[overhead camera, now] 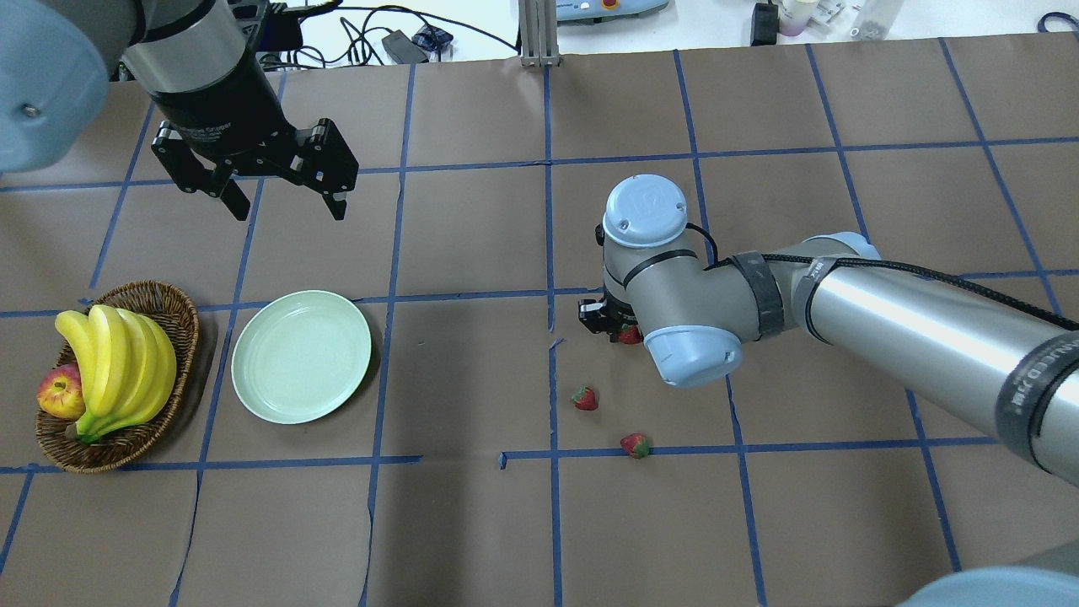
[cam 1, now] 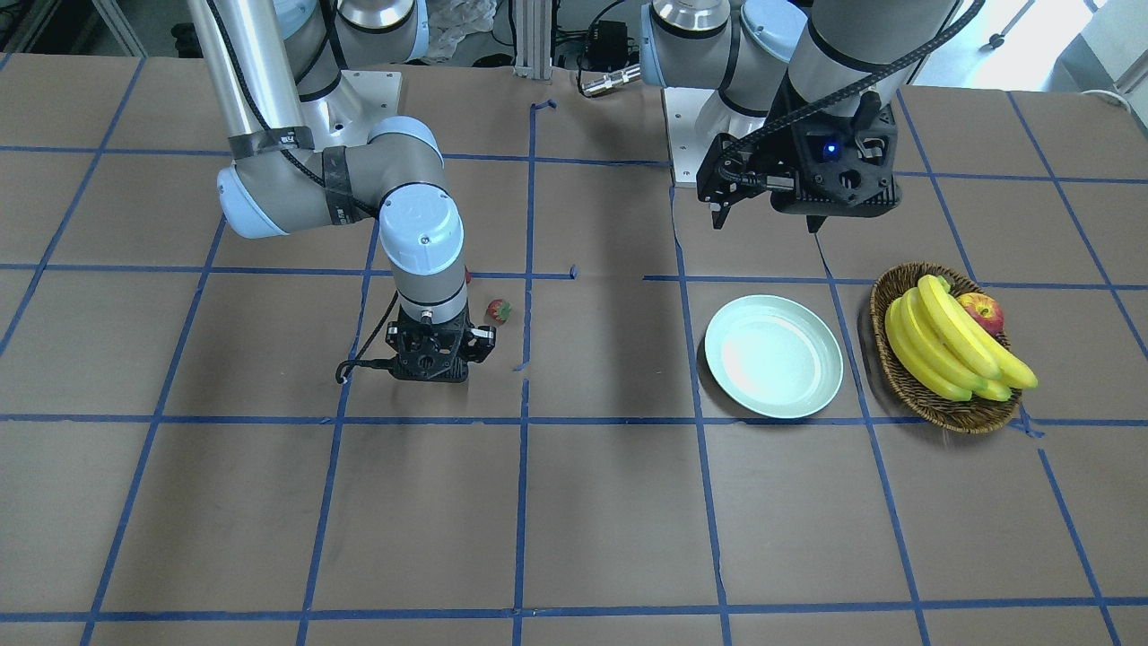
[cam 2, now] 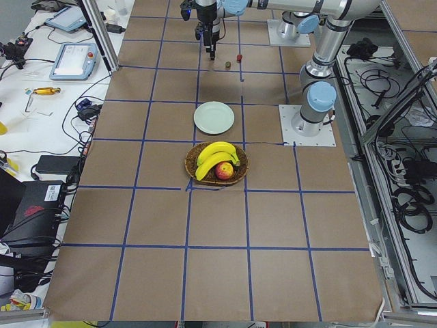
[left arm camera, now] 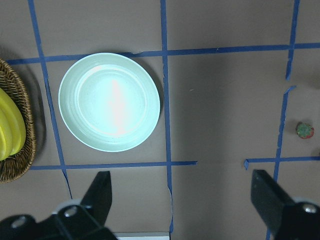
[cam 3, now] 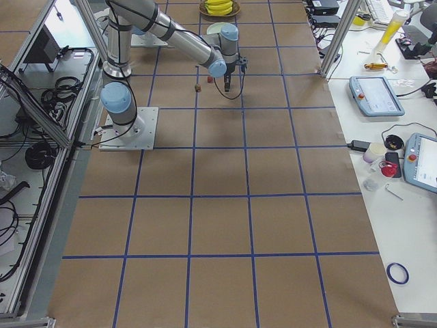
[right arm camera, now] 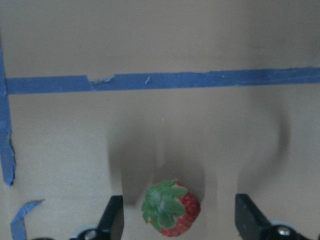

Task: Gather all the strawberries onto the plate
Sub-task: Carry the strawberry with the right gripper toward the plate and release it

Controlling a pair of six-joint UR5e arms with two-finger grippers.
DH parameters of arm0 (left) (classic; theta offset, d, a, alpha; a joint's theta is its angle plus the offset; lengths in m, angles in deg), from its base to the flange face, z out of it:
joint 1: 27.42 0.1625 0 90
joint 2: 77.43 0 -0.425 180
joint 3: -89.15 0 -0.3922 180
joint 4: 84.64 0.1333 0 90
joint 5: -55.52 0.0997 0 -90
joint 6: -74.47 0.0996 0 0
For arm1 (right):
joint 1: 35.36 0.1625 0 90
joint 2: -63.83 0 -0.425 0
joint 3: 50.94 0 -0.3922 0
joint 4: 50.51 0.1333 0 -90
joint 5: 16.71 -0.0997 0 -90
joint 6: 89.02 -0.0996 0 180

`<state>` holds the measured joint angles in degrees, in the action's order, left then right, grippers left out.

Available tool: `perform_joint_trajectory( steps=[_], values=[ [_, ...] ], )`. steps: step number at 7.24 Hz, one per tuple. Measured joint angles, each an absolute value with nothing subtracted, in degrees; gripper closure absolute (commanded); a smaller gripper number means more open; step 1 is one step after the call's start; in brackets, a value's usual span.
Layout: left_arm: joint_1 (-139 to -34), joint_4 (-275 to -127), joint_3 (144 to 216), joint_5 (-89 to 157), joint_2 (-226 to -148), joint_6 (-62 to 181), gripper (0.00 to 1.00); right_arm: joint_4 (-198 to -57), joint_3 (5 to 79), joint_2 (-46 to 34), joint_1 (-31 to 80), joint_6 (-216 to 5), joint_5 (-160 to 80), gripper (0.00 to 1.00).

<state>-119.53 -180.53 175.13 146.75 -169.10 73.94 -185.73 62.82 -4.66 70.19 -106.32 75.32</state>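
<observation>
Three strawberries (overhead camera: 584, 398) lie well apart from the plate (overhead camera: 301, 356). The right gripper (right arm camera: 181, 217), spread wide, straddles one off-centre; closing could roll it aside.

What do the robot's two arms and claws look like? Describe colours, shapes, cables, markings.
The left arm and the right arm are silver tubes with rounded pale blue joint caps. A black cable runs along each, strapped to the right arm with black bands. The left claw and the right claw are black with two fingers. A blue light glows on the left claw's mount.
</observation>
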Motion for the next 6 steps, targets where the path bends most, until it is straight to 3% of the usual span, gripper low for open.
perform_joint_trajectory(
  steps=[3,6],
  values=[
    [-119.53,-180.53,175.15,146.70,-169.10,73.91,0.00,-186.24,59.94,-4.79,71.26,-108.71,74.50,1.00],
    [-119.59,-180.53,175.14,146.74,-169.09,73.94,0.00,-185.84,53.59,-2.77,81.50,-117.78,72.76,1.00]
  ],
)
